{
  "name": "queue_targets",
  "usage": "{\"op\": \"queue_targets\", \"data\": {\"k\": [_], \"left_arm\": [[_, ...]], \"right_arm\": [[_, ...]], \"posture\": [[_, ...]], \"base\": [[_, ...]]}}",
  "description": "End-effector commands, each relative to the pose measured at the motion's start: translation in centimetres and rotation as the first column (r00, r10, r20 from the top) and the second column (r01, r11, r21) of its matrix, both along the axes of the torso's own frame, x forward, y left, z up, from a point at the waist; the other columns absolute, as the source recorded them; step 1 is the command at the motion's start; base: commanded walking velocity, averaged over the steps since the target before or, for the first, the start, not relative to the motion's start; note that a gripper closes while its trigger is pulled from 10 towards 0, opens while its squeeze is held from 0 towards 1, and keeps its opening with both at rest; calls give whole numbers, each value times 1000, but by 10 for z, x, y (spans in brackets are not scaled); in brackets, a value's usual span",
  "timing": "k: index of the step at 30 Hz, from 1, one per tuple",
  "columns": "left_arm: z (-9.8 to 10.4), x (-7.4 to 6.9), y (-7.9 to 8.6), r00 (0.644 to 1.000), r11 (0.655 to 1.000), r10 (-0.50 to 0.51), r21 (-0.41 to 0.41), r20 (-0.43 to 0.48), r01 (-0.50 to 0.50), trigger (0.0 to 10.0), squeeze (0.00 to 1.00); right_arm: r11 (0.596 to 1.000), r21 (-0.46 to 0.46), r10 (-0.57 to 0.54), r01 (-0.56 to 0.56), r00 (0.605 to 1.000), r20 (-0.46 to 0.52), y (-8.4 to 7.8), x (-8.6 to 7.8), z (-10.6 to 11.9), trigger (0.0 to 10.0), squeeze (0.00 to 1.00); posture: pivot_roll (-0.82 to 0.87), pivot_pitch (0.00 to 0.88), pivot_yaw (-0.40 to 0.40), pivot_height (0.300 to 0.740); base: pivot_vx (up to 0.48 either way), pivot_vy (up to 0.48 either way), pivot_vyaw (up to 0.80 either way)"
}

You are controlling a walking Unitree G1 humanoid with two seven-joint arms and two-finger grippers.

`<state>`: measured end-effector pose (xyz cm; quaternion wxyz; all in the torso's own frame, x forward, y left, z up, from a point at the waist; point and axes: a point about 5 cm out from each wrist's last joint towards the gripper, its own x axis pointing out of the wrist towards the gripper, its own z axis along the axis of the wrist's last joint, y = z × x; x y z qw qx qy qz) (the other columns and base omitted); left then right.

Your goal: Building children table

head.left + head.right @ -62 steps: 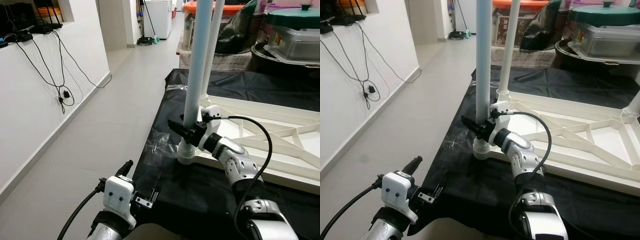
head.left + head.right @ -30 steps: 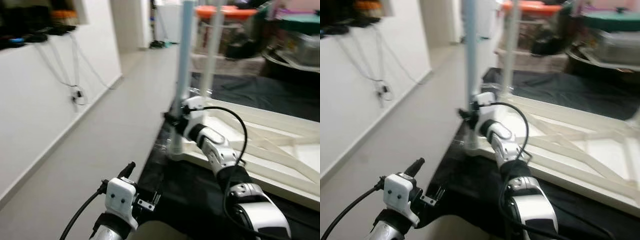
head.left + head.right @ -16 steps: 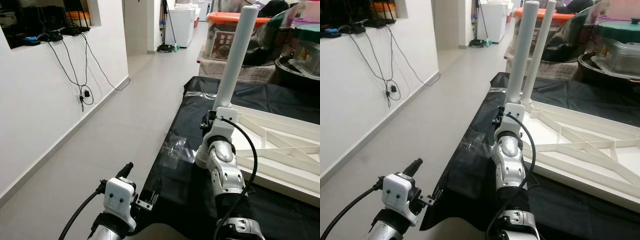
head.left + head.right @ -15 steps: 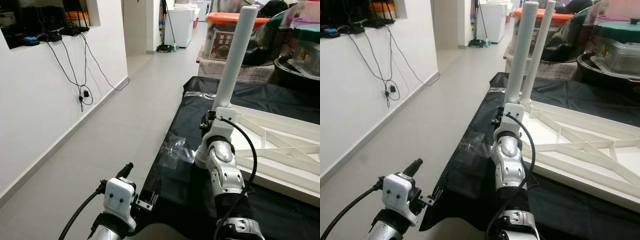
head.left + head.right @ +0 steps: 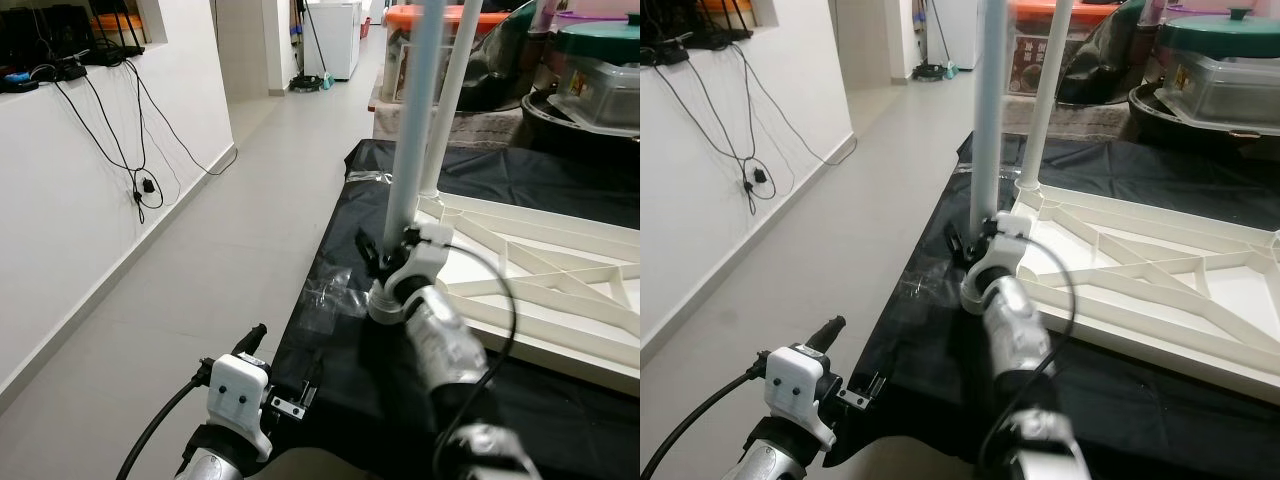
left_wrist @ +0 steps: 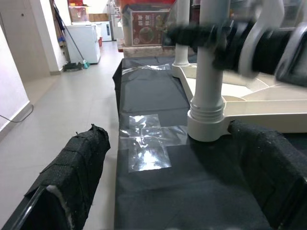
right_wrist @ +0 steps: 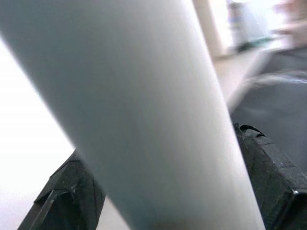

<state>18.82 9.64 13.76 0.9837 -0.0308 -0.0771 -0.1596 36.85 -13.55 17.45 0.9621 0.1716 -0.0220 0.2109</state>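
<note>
The white children's table top (image 5: 560,262) lies upside down on a black cloth (image 5: 350,360). A pale leg (image 5: 412,140) stands upright in its near corner socket (image 5: 384,305). My right gripper (image 5: 386,252) is open around this leg just above the socket. In the right wrist view the leg (image 7: 144,120) sits between the two black fingers (image 7: 72,191). A second leg (image 5: 452,100) stands at the corner behind. My left gripper (image 6: 168,191) is low at the cloth's near edge, open, its fingers (image 6: 72,172) wide apart and pointing at the socket (image 6: 206,125).
A patch of clear tape (image 5: 332,295) lies on the cloth near the socket. Storage boxes and a lidded pot (image 5: 595,50) are stacked at the back right. On the left are tiled floor (image 5: 200,260) and a white wall with hanging cables (image 5: 140,185).
The camera view has shifted. My right forearm has swung round the near leg with the gripper open around it, and is blurred. The left arm has stayed where it was.
</note>
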Motion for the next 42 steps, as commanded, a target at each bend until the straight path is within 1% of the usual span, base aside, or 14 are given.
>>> {"op": "queue_targets", "data": {"k": [1, 9, 11, 12, 14, 20, 21, 29, 32, 34, 36, 37, 41, 42], "left_arm": [[-4, 0, 1, 1000, 1000, 2, 6, -22, -2, 10000, 0], [-4, 0, 1, 1000, 1000, 1, 5, -20, -1, 10000, 0], [-4, 1, 1, 1000, 1000, 3, 6, -17, -3, 10000, 0], [-4, 1, 1, 1000, 1000, 3, 6, -17, -3, 10000, 0], [-3, 1, 1, 1000, 1000, 4, 5, -16, -3, 10000, 0], [-4, 1, 1, 1000, 1000, 3, 5, -16, -3, 10000, 0], [-4, 0, 1, 1000, 1000, 1, 6, -17, -1, 10000, 0], [-4, 0, 1, 1000, 1000, 2, 6, -18, -2, 10000, 0], [-5, 1, 2, 1000, 1000, 4, 5, -20, -4, 10000, 0], [-5, 1, 2, 1000, 1000, 2, 6, -21, -2, 10000, 0], [-5, 1, 2, 1000, 1000, 2, 6, -21, -2, 10000, 0], [-6, 2, 3, 1000, 1000, 1, 7, -23, -1, 10000, 0], [-7, 3, 3, 1000, 1000, 0, 8, -24, 0, 10000, 0], [-7, 3, 3, 1000, 1000, -3, 9, -24, 3, 10000, 0]], "right_arm": [[991, 41, 129, -128, 992, -7, 12, -1, -1, 10000, 0], [806, -19, 591, -591, 806, 16, 13, -8, 8, 10000, 0], [616, -79, 786, -784, 618, -12, 17, -20, 7, 10000, 0], [616, -79, 786, -784, 618, -12, 17, -20, 7, 10000, 0], [510, -68, 858, -857, 513, -27, 19, -23, 7, 10000, 0], [461, -80, 887, -884, 463, -1, 29, -22, 9, 10000, 0], [448, -79, 893, -890, 449, 2, 33, -24, 7, 0, 0], [512, -136, 855, -848, 519, -12, 35, -23, -2, 0, 0], [691, -207, 710, -693, 704, 11, 29, -14, -8, 0, 0], [899, -211, 398, -383, 917, 34, 16, 3, -6, 0, 0], [899, -211, 398, -383, 917, 34, 16, 3, -6, 0, 0], [961, -266, -79, 80, 997, 15, -14, 16, -8, 0, 0], [847, -317, -435, 426, 899, 44, -42, 11, -10, 0, 0], [722, -308, -642, 619, 766, 36, -58, -6, -15, 0, 0]], "posture": [[107, 0, 12, 740], [112, 0, 9, 740], [119, 0, 1, 740], [119, 0, 1, 740], [119, 0, 1, 740], [123, 0, -1, 740], [126, 0, -1, 740], [125, 0, 0, 740], [116, 0, 7, 740], [110, 0, 7, 740], [110, 0, 7, 740], [100, 0, 10, 740], [100, 0, 10, 740], [94, 0, 14, 740]], "base": [[0, 0, 0], [0, 0, 0], [0, 0, 0], [0, 0, 0], [0, 0, 0], [0, 0, 0], [0, 0, 0], [0, 0, 0], [0, 0, 0], [0, 0, 0], [0, 0, 0], [0, 0, 0], [0, 0, 0], [0, 0, 0]]}}
